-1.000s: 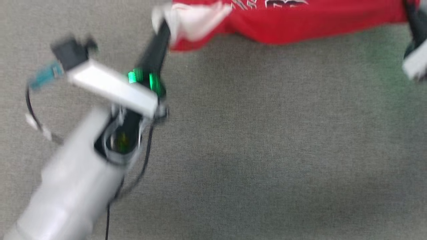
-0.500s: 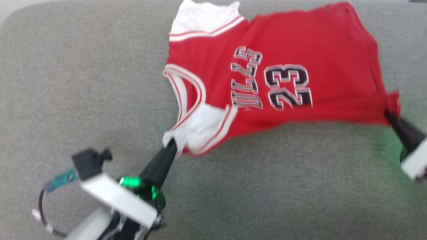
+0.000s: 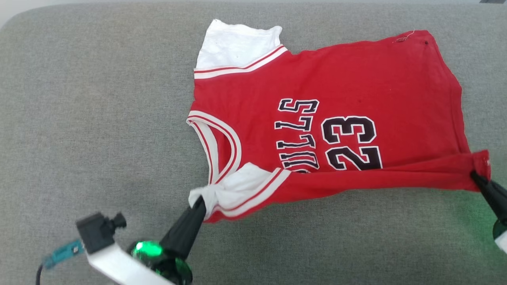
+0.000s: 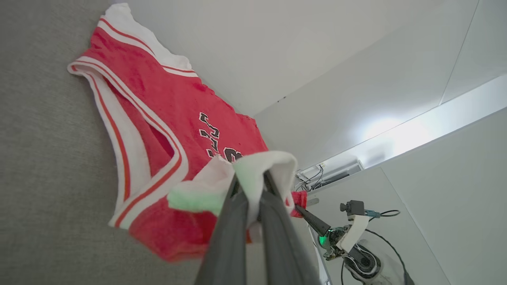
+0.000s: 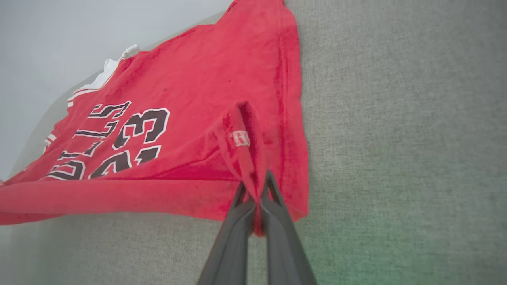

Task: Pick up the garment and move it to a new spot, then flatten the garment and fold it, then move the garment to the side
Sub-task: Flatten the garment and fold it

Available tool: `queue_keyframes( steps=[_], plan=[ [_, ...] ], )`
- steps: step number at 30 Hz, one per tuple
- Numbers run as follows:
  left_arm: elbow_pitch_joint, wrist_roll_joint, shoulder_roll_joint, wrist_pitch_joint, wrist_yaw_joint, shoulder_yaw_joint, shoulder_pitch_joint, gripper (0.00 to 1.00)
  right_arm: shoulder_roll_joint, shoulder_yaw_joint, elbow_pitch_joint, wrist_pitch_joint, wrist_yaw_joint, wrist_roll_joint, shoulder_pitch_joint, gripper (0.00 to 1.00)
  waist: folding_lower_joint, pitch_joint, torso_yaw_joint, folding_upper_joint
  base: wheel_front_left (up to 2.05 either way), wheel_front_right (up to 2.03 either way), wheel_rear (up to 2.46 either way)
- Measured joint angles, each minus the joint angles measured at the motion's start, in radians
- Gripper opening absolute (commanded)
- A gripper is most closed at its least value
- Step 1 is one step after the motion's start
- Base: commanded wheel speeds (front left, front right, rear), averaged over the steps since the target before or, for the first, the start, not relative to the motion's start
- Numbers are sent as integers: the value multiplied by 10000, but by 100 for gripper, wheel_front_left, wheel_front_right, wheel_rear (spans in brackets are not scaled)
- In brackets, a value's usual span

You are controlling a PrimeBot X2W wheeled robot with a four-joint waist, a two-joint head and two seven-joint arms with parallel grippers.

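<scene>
Two tools are clamped on the shirt [image 3: 336, 79], which lies spread with its print facing up on a grey woven worktop [image 3: 99, 99] with a rounded corner. The left tool [image 3: 200, 204] pinches the near white sleeve. The right tool [image 3: 475, 176] pinches a red hem corner, and the near edge runs as a fold between them. Pale walls [image 4: 356, 59] and a bright strip [image 4: 416, 130] rise beyond the worktop.

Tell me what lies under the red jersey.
A grey fabric surface shows all around the jersey; what lies directly beneath the cloth is covered. The left gripper and right gripper pinch its near corners.
</scene>
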Motion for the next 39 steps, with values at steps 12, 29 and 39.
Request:
queue_keyframes(
  steps=[12,29,39],
  plan=[
    [2115,-562,-522,113,0,-631,-3364,0,1398,-1114,757,1175,-2,-642,-1626,0,1,300,-10,0,0,0,0],
    [5494,-848,-1210,8,-2,-1118,-4970,0,2495,-1392,2209,1085,0,-1730,-2951,0,0,1077,-98,0,0,0,0],
    [6230,-236,-658,2,-2,-1931,-5350,100,2663,-1095,2387,813,0,-2027,-2941,100,0,667,-121,0,0,0,0]
  ],
)
